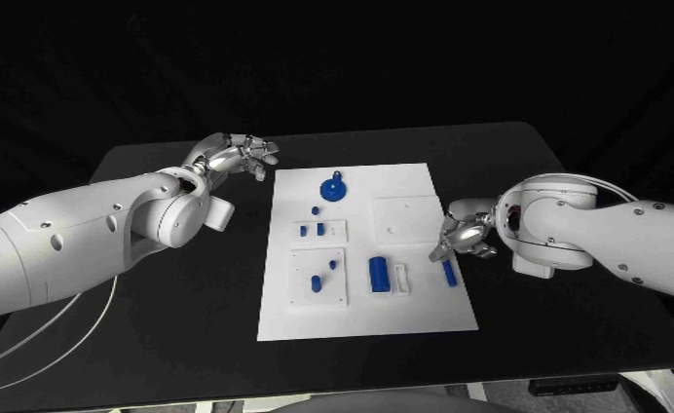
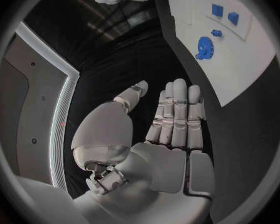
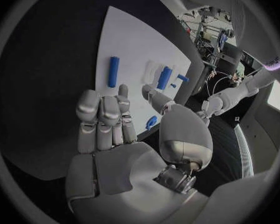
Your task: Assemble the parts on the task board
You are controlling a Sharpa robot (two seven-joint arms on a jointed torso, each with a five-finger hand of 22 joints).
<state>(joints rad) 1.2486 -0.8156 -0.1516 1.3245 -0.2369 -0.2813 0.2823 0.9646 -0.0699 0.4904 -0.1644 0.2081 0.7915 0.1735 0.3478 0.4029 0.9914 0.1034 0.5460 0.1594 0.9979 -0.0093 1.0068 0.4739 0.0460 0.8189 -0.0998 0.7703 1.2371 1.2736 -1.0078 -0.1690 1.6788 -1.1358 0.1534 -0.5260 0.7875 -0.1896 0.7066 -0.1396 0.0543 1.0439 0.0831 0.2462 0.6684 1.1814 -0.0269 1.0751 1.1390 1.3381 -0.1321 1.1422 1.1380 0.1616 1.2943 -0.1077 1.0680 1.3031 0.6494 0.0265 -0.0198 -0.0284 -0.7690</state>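
Board (image 1: 422,179): white plate, mid-table, between the two arms. Carries blue parts: gear (image 1: 333,189) toward the far end; two small blocks (image 1: 311,231) in a raised holder; two small pieces (image 1: 321,279) in a second holder; thick cylinder (image 1: 378,274) lying flat beside a holder near the right edge; rod (image 1: 450,272) lying loose on the plate beside it.

Step in hand, as judged: right hand (image 1: 464,236) going for the rod. Advice: come down over the rod's middle, thumb on one long side and fingers on the other, close evenly so it does not roll off the edge; avoid knocking the cylinder.

Right hand: above the board's right edge, just beyond the rod, not touching it. Fingers (image 3: 102,109) bent and pressed together, thumb apart. Holds nothing.

Left hand (image 1: 236,155): over the black table, left of the board's far corner. Fingers (image 2: 177,109) together, thumb apart. Holds nothing.
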